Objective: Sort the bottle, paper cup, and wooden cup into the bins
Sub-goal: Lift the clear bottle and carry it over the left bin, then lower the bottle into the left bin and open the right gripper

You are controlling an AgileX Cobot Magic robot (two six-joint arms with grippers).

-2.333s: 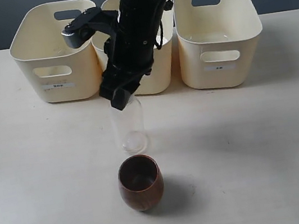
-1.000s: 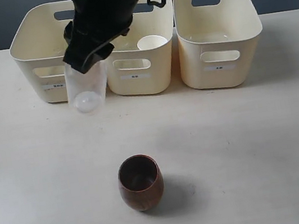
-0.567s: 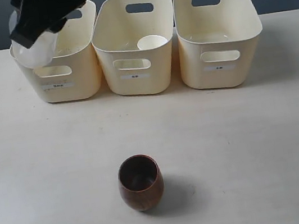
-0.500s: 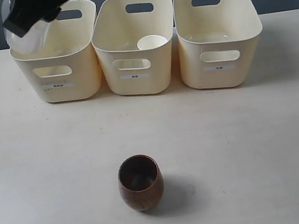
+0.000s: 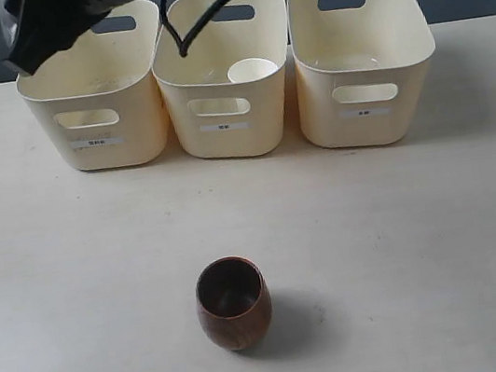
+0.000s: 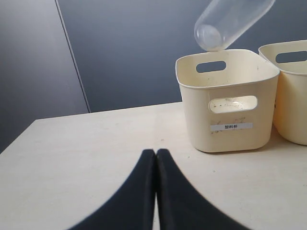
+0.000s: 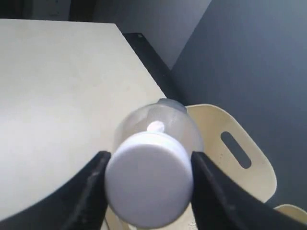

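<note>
One clear, white-capped bottle point(image 6: 231, 21) hangs tilted.

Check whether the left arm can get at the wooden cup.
Probably yes: the wooden cup stands alone on open table; the right gripper holds the bottle up by the left bin, well clear.

- Exterior view: raised, facing down across the bench point(image 5: 410, 255) toward the bins point(image 5: 366, 82).
- Left wrist view: low over the bench, facing the leftmost bin point(image 6: 225, 110).
- Right wrist view: above that bin point(image 7: 213, 125); all views share it.
</note>
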